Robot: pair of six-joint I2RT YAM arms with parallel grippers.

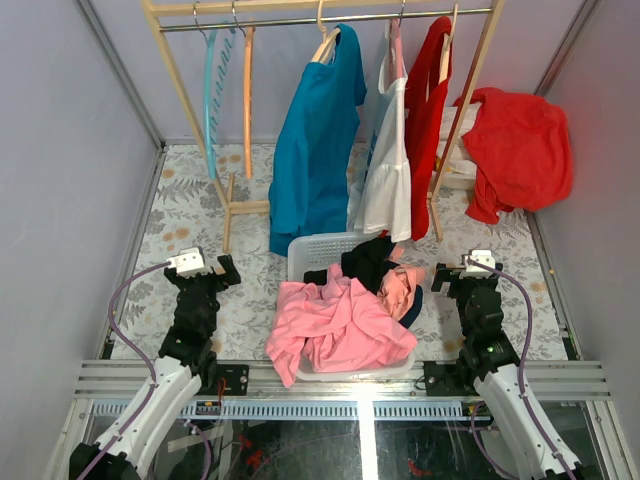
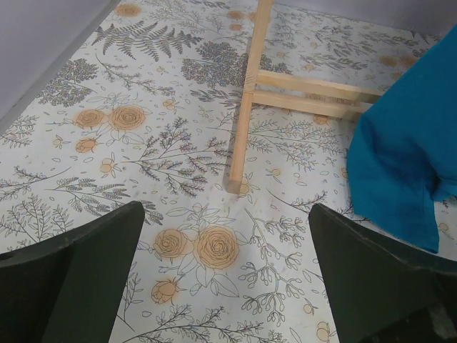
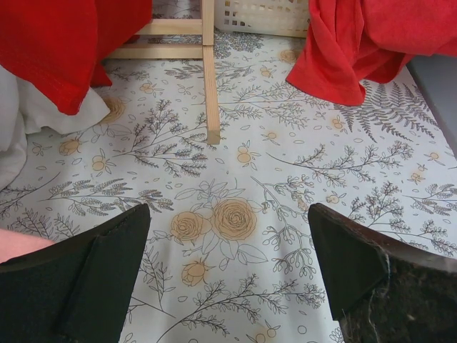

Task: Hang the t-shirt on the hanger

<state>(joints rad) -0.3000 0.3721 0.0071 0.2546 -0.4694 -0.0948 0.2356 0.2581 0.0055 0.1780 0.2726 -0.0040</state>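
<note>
We see both grippers with jaws wide apart, holding nothing. Our left gripper hovers over the floral table, left of the basket, and our right gripper is to the basket's right. The t-shirt lies crumpled in the basket, spilling over its near-left rim. The hanger hangs on the far rail, at the left, beside a teal hanger.

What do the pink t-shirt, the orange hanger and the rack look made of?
Crumpled bubblegum-pink t-shirt: soft matte fabric, draping in folds. Thin curved orange hanger: smooth, perhaps plastic or painted wood. Pale clothes rack: bare matte wood, square-cut beams, grain faintly visible.
</note>
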